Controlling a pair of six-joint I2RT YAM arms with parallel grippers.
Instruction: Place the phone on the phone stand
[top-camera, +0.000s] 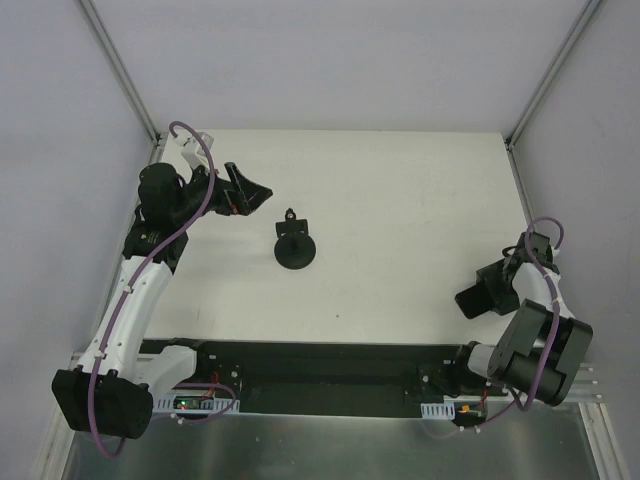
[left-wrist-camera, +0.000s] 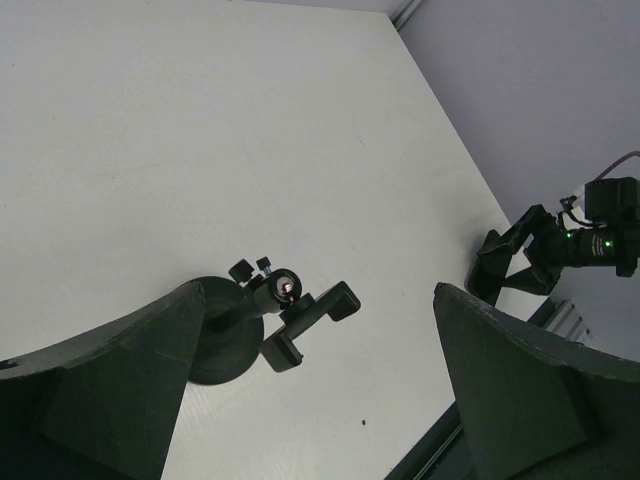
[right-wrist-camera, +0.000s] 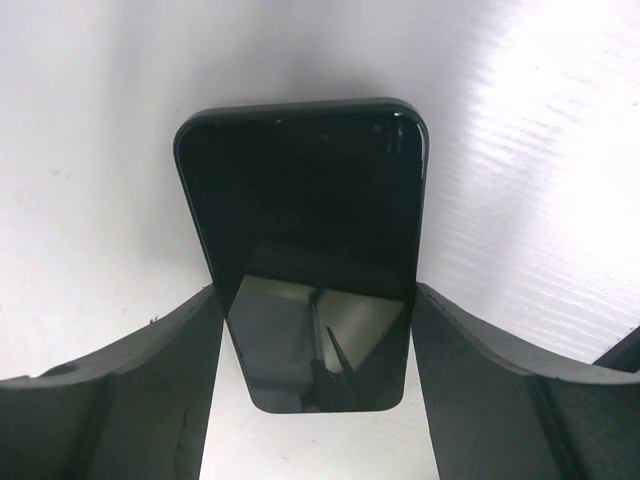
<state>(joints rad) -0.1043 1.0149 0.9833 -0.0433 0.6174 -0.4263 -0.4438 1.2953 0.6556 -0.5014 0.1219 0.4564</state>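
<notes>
From above, the left fingers (top-camera: 250, 192) hang over the desk (top-camera: 400, 200). The phone stand (top-camera: 297, 250) sits near them, a little ahead of their tips. The right fingers (top-camera: 478, 297) are well apart from the stand. Something dark is with them, but it is too small to tell here.

In the left wrist view, the left fingers are spread wide with nothing in them. The stand is ahead of them, between the two tips, with its little clamp on top.

In the right wrist view, the phone (right-wrist-camera: 305, 250) sits between the right fingers, which press on its two long sides. Its far end sticks out past the tips. The phone looks hard, smooth and slippery, and I think its glass could crack. Holding the long sides near the middle seems best, so it will not tip.
</notes>
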